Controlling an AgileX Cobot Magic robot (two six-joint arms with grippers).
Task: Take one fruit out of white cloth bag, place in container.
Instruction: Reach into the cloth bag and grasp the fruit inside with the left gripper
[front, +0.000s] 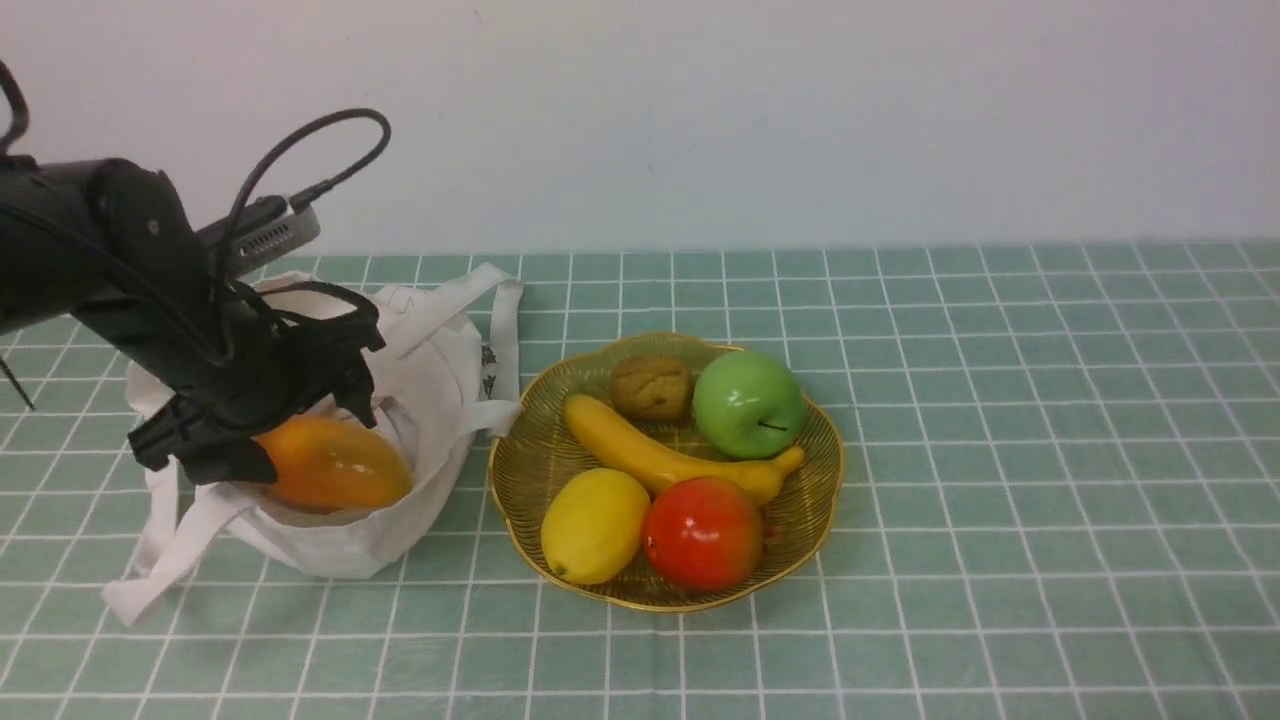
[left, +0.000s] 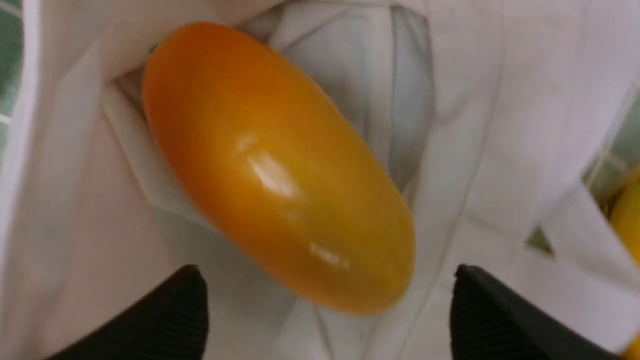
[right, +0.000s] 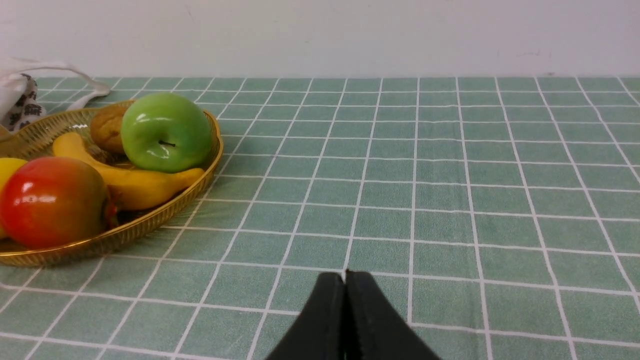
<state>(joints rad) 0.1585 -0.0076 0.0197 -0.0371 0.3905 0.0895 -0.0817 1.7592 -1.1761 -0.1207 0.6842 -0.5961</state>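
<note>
The fruit (front: 340, 465), a glossy orange oval, lies inside the open mouth of the white cloth bag (front: 435, 375) on the left of the table. My left gripper (front: 295, 435) reaches down into the bag and stands open. In the left wrist view its black fingertips (left: 192, 290) sit on either side of one end of the fruit (left: 270, 160), apart from it, with bag fabric (left: 500, 100) all around. The gold wire container (front: 825, 470) stands right of the bag. My right gripper (right: 345, 275) is shut and empty, low over the tablecloth, away from the container (right: 150, 225).
The container holds a green apple (front: 748, 402), a banana (front: 650, 455), a lemon (front: 594, 525), a round red-orange fruit (front: 703, 532) and a brown lump (front: 652, 387). One of the bag's straps (front: 150, 580) trails toward the table's front left. Green checked cloth covers the table.
</note>
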